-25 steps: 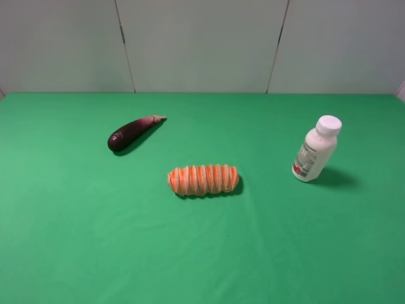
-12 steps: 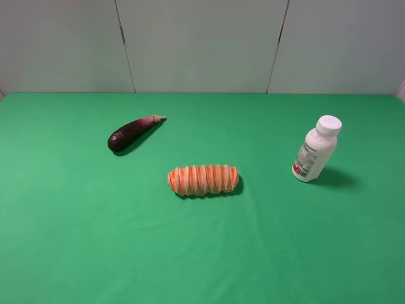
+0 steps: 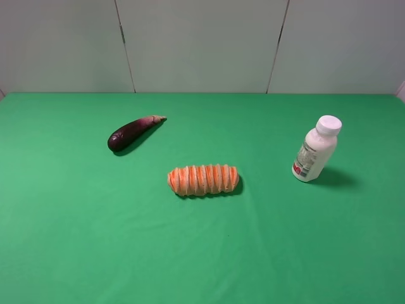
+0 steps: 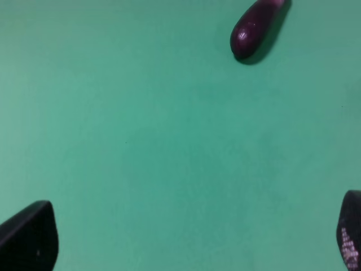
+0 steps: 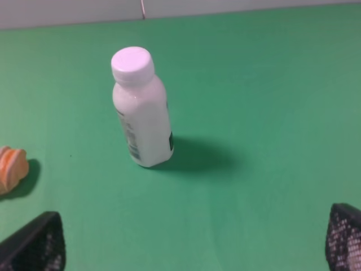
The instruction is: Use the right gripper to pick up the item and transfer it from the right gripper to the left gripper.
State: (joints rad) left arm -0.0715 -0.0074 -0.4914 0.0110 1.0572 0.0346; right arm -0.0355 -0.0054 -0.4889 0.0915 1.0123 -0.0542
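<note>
The item, a small white bottle [image 3: 315, 149] with a white cap and a printed label, stands upright at the right of the green table. The right wrist view shows the bottle [image 5: 141, 111] well ahead of my right gripper [image 5: 194, 243], whose two black fingertips [image 5: 34, 244] sit far apart with nothing between them. My left gripper [image 4: 192, 240] is open too, with only bare green cloth between its fingertips [image 4: 28, 237]. Neither arm appears in the exterior high view.
A purple eggplant [image 3: 131, 132] lies at the back left, also seen as the eggplant [image 4: 255, 28] ahead of the left gripper. An orange-striped ridged roll [image 3: 203, 180] lies in the middle of the table [image 3: 95, 240]; its end [image 5: 11, 168] shows in the right wrist view.
</note>
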